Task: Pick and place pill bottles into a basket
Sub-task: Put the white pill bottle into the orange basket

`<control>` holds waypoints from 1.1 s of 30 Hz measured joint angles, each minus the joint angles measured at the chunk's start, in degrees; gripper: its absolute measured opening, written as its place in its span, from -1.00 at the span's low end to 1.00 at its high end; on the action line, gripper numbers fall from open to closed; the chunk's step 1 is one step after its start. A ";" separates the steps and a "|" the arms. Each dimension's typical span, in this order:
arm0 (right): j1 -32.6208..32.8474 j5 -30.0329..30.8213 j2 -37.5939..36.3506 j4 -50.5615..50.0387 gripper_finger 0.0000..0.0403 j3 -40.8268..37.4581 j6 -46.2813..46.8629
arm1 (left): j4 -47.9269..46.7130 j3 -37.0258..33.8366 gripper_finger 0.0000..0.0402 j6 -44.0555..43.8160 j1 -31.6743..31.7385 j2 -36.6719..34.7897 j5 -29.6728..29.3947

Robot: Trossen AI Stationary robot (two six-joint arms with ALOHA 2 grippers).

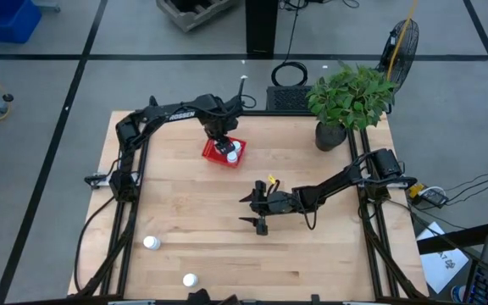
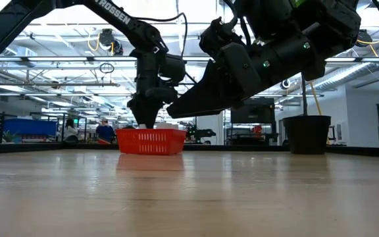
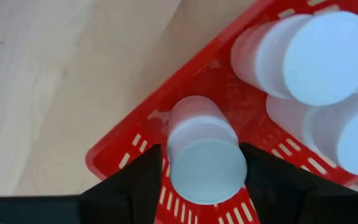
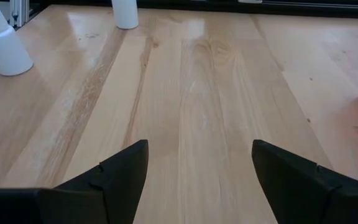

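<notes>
Left gripper (image 3: pixel 204 180) is down in the red basket (image 1: pixel 213 154), fingers parted either side of a bottle (image 3: pixel 205 155), two more bottles (image 3: pixel 309 56) beside it. Right gripper (image 1: pixel 257 209) hovers mid-table, fingers wide apart, empty. Two bottles (image 1: pixel 151 243) wait near the front edge.

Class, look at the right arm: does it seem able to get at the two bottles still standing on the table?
Probably yes: the right pincer is open, with only bare table between it and both bottles.
</notes>
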 joint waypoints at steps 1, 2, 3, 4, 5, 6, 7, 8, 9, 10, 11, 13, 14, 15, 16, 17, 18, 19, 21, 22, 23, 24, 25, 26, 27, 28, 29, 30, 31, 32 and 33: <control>0.00 0.00 0.00 0.00 0.37 0.00 -0.02 | -0.01 0.00 0.13 0.00 0.00 0.00 -0.28; 0.00 0.00 0.00 0.01 0.37 0.00 -0.02 | -0.02 0.00 0.15 -0.02 0.00 0.00 -0.31; 0.00 0.00 0.00 -0.01 0.37 0.00 -0.02 | -0.02 0.00 0.17 -0.02 0.00 0.00 -0.27; 0.00 0.00 0.00 -0.01 0.37 0.00 -0.02 | -0.02 0.00 0.18 -0.02 0.00 0.00 -0.27; 0.00 0.00 0.00 0.00 0.37 0.00 -0.02 | 0.00 0.00 0.19 -0.09 0.00 0.00 -0.27; 0.00 0.00 0.00 0.00 0.37 0.00 -0.02 | -0.02 0.00 0.20 -0.44 0.00 0.00 -0.32; 0.00 0.00 0.00 0.00 0.37 0.00 -0.02 | -0.02 0.00 0.21 -0.50 0.00 0.00 -0.32; 0.00 0.00 0.00 0.00 0.37 0.00 -0.04 | -0.02 0.00 0.22 -0.57 0.00 0.00 -0.32; 0.00 0.00 0.00 -0.02 0.37 0.00 -0.02 | -0.04 0.00 0.22 -0.55 0.00 0.00 -0.32; 0.00 0.00 0.00 0.00 0.37 0.00 -0.04 | -0.06 0.00 0.23 -0.52 0.00 0.00 -0.32; 0.00 0.00 0.00 0.00 0.37 0.00 -0.04 | -0.10 0.00 0.24 -0.52 0.00 0.00 -0.32; 0.00 0.00 0.00 -0.02 0.37 0.00 -0.04 | -0.64 -0.01 0.26 -0.54 0.00 -0.12 -0.31; 0.00 0.00 0.00 -0.02 0.37 0.00 -0.04 | -1.15 -0.03 0.27 -0.35 0.00 -0.33 -0.26; 0.00 0.00 0.00 -0.01 0.37 0.00 -0.04 | -1.57 -0.04 0.28 0.06 0.00 -0.56 -0.12; 0.00 0.00 0.00 -0.02 0.37 0.00 -0.06 | -2.14 -0.04 0.28 0.15 0.00 -1.06 0.08; 0.00 0.00 0.00 -0.02 0.37 0.00 -0.10 | -2.84 -0.04 0.28 0.22 0.00 -1.62 0.08; 0.00 0.00 0.00 -0.02 0.37 -0.02 -0.20 | -3.53 -0.04 0.28 0.25 0.00 -2.18 0.08; 0.00 0.00 0.00 -0.01 0.37 -0.02 -0.32 | -4.12 -0.04 0.28 0.26 0.00 -2.78 0.11; 0.00 0.00 0.00 -0.02 0.37 -0.02 -1.14 | -5.58 -0.04 0.28 0.26 0.00 -4.09 0.16; 0.00 0.00 0.00 -0.02 0.37 -0.02 -1.37 | -6.41 -0.04 0.28 0.27 0.00 -4.87 0.17; 0.00 0.00 0.00 -0.07 0.37 -0.02 -1.37 | -7.34 -0.04 0.28 0.54 -0.04 -5.57 0.19; 0.00 -0.02 0.00 -0.32 0.37 -0.02 -1.32 | -8.45 -0.04 0.28 1.03 -0.15 -6.43 0.46; 0.00 -0.02 0.00 -0.60 0.37 -0.02 -1.31 | -9.76 -0.04 0.28 1.57 -0.20 -7.44 1.24; 0.01 -0.02 0.00 -1.06 0.37 -0.02 -1.36 | -10.76 -0.04 0.28 1.95 -0.20 -8.48 2.21; 0.00 -0.01 0.00 -1.53 0.37 -0.02 -1.48 | -11.41 -0.04 0.28 1.91 -0.26 -9.59 3.23; 0.00 -0.01 0.00 -1.75 0.37 -0.02 -1.54 | -11.58 -0.04 0.28 1.21 -0.46 -10.81 4.27; 0.00 -0.02 0.00 -1.77 0.37 -0.02 -1.48 | -11.50 -0.04 0.28 0.77 -0.75 -12.32 5.47; 0.00 -0.02 0.00 -1.77 0.37 -0.02 -1.33 | -11.37 -0.04 0.28 0.63 -1.16 -13.93 6.43; 0.00 -0.04 0.00 -1.75 0.37 -0.02 -1.27 | -11.25 -0.04 0.28 0.74 -1.78 -15.55 7.01; 0.00 -0.14 0.00 -1.75 0.37 -0.02 -1.28 | -11.09 -0.04 0.28 0.68 -2.56 -17.30 7.50; 0.11 -0.40 0.00 -1.75 0.37 -0.02 -1.35 | -10.76 -0.04 0.28 0.39 -3.31 -19.15 8.02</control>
